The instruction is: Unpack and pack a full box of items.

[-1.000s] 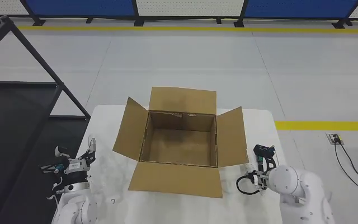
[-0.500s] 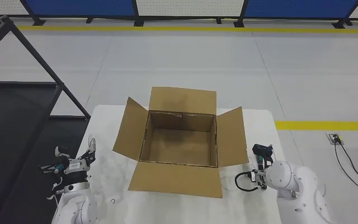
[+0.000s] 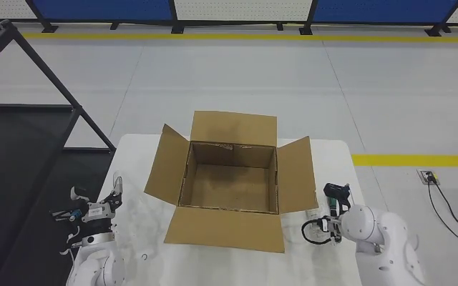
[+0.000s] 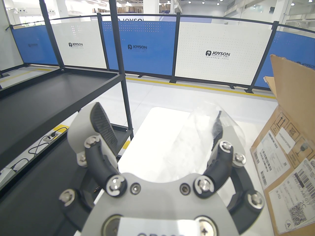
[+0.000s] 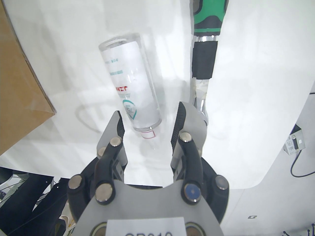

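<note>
Right end effector nearer box than before, open over clear bottle, green-handled tool alongside.

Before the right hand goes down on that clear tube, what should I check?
1. The right hand is open: ok.
2. The clear tube lies flat, its end between the fingers: ok.
3. Room beside the green-handled tool: not ok, it lies close to one finger.
4. The box is open and empty: ok.
5. The left hand is open, on the box's far side: ok.
</note>
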Motion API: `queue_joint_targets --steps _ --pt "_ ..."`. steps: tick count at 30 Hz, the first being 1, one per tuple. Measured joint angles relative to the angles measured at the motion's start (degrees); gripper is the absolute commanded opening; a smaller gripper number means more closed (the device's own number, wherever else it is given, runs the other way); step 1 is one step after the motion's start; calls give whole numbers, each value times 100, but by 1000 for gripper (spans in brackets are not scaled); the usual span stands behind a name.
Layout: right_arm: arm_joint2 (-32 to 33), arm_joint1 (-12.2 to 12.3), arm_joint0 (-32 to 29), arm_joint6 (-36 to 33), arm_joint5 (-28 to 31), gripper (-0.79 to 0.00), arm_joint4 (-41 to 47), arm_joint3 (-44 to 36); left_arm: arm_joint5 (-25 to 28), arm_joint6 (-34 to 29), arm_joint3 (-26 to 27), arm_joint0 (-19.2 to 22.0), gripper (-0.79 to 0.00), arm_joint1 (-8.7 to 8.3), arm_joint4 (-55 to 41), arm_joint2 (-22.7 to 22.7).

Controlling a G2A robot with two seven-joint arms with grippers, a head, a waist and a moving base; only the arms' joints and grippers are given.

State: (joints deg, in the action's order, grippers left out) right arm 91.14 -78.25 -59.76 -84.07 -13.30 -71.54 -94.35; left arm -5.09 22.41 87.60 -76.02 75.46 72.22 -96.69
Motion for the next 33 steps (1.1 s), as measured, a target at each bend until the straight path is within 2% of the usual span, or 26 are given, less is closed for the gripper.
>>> queue_joint_targets --steps 3,12,13,15,16,19,21,22,23,27,30,33 --pt "169 24 -144 161 -88 -409 44 -372 0 0 0 0 0 0 0 0" --pt "703 75 -559 839 -198 -394 477 -1790 0 0 0 0 0 0 0 0" --pt "748 77 -590 947 -197 -336 556 -1916 0 0 0 0 0 0 0 0" --pt "859 81 -662 1278 -232 -305 680 -2211 0 0 0 0 0 0 0 0" --pt "888 80 -694 1428 -222 -237 766 -2344 0 0 0 0 0 0 0 0" --pt "961 77 -785 1922 -93 -188 1152 -2773 0 0 0 0 0 0 0 0" --pt "972 77 -796 2189 43 -117 1453 -2985 0 0 0 0 0 0 0 0" --pt "956 79 -781 2260 116 -74 1595 -3034 0 0 0 0 0 0 0 0" --pt "933 81 -752 2307 191 -74 1750 -3051 0 0 0 0 0 0 0 0" --pt "816 103 -461 2240 670 -179 2690 -2789 0 0 0 0 0 0 0 0" --pt "685 143 -153 2011 1090 -135 3255 -2360 0 0 0 0 0 0 0 0" --pt "470 169 137 2067 977 -139 2982 -2027 0 0 0 0 0 0 0 0"
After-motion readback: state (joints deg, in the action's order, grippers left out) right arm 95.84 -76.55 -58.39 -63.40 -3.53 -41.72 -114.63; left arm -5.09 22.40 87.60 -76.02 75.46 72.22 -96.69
